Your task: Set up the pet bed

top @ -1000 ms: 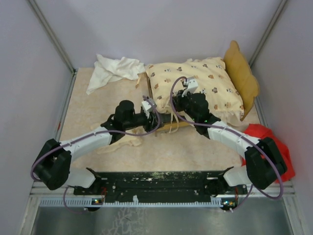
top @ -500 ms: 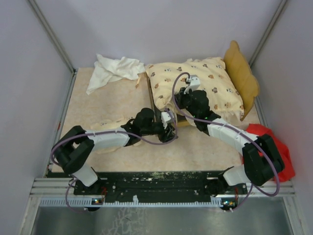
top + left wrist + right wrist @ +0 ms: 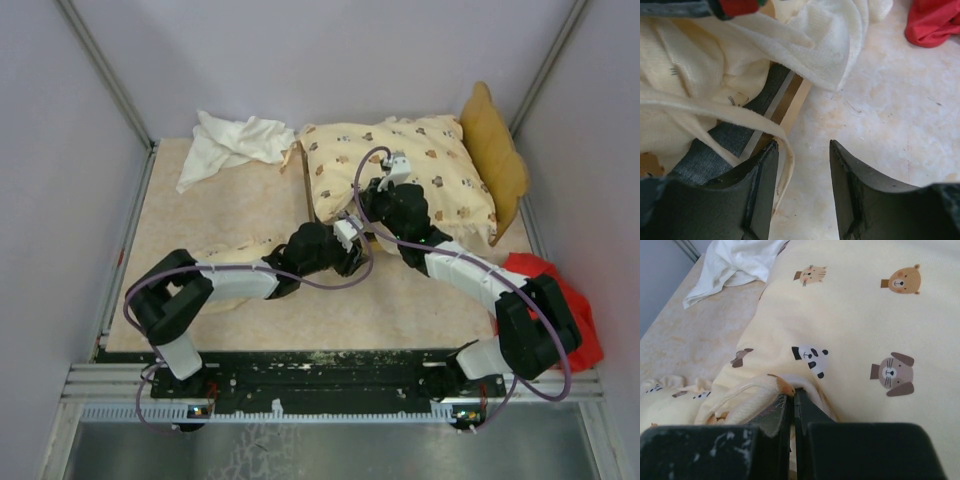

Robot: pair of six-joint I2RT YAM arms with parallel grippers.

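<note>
The cream animal-print cushion (image 3: 410, 170) lies over the bed frame, whose wavy yellow headboard (image 3: 493, 148) stands at the back right. My right gripper (image 3: 360, 213) is shut on the cushion's near-left edge (image 3: 805, 385) and holds it raised. My left gripper (image 3: 352, 256) is open and empty, low at the frame's near corner. In the left wrist view its jaws (image 3: 802, 147) straddle a hanging cream cloth tie beside the frame's wooden rail (image 3: 795, 102) and dark grey base (image 3: 722, 142), under the lifted cushion (image 3: 695, 65). The small matching pillow (image 3: 222, 254) lies under the left arm.
A plain white cloth (image 3: 235, 143) lies crumpled at the back left. A red cloth (image 3: 565, 290) lies at the right edge by the right arm's base. Grey walls close in the table on three sides.
My left arm has swung right and reached forward, bringing its gripper down to the frame's near corner. My right gripper has stayed on the cushion's edge.
</note>
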